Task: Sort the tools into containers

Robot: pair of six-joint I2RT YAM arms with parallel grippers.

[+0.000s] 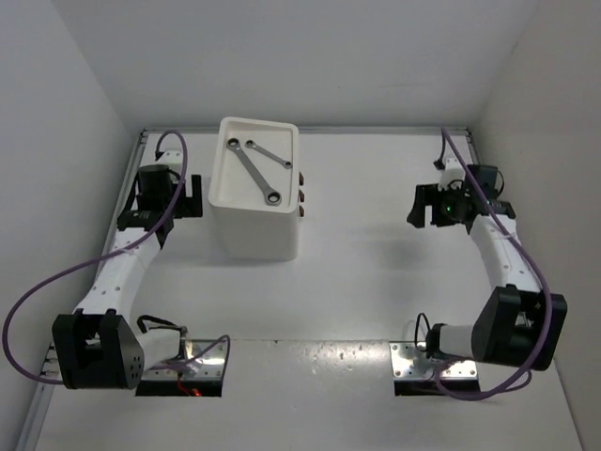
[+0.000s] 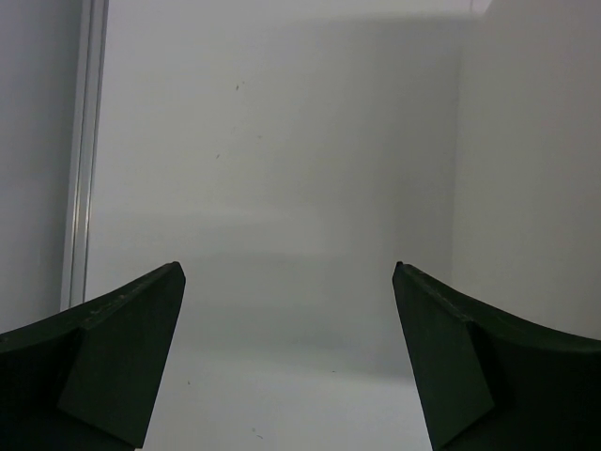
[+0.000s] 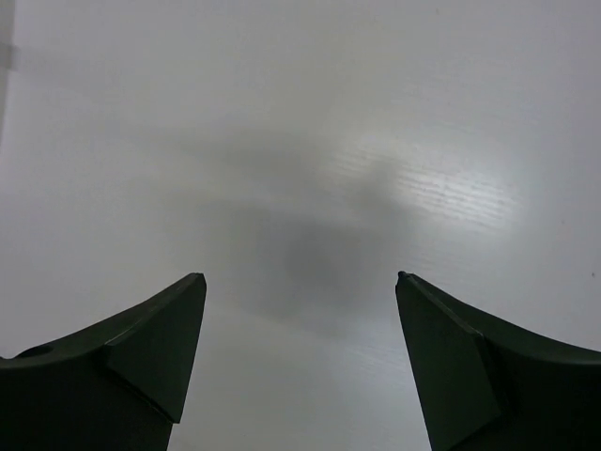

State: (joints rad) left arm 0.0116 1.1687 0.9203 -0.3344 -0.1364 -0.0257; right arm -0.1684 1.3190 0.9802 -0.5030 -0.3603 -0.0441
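The tall white box stands at the back left of the table. Its tray top holds two silver wrenches, the longer one and the shorter one, lying apart in a V, close together at their far ends. Three reddish-brown drawer knobs show on its right face, and the drawers look shut. My left gripper is open and empty just left of the box; the left wrist view shows it over bare table. My right gripper is open and empty at the far right, also over bare table. Pliers and scissors are out of view.
White walls enclose the table on the left, back and right. A metal rail runs along the table's left edge. A white upright surface, likely the box's side, fills the right of the left wrist view.
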